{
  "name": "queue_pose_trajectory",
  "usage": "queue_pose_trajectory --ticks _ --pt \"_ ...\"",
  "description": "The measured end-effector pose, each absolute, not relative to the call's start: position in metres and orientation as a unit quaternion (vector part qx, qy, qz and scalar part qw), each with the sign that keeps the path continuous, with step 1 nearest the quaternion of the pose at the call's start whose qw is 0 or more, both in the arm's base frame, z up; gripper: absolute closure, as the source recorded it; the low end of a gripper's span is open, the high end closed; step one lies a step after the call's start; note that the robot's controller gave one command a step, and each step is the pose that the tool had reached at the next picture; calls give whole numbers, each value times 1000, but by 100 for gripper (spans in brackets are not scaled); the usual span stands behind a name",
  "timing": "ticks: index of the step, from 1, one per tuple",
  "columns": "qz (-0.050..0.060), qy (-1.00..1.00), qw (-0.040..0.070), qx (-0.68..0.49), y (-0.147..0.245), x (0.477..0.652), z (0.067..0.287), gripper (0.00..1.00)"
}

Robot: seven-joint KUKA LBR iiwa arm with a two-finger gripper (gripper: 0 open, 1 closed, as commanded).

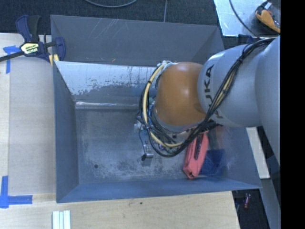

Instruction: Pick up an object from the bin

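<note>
My gripper point(146, 156) hangs low over the middle of the bin floor, its fingertips close together near the bare grey metal, with nothing visible between them. To its right, near the bin's front right corner, a red-pink flat tool-like object point(195, 157) lies lengthwise. A blue crumpled object point(214, 163) rests against the red one's right side. Both are apart from the gripper.
The arm with its orange dome and bundled cables covers the middle right of the bin and hides what lies under it. The sloping bin walls rise on all sides; the left half of the floor is bare metal.
</note>
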State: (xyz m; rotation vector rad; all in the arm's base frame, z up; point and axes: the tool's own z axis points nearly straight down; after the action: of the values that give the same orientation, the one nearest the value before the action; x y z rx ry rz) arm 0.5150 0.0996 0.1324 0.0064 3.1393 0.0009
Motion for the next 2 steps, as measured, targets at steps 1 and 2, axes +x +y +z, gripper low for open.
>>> queue_pose_trajectory --ticks 1,2 --pt "0 1000 1 2 99 515 133 0" --pt "0 1000 4 -25 64 518 202 0"
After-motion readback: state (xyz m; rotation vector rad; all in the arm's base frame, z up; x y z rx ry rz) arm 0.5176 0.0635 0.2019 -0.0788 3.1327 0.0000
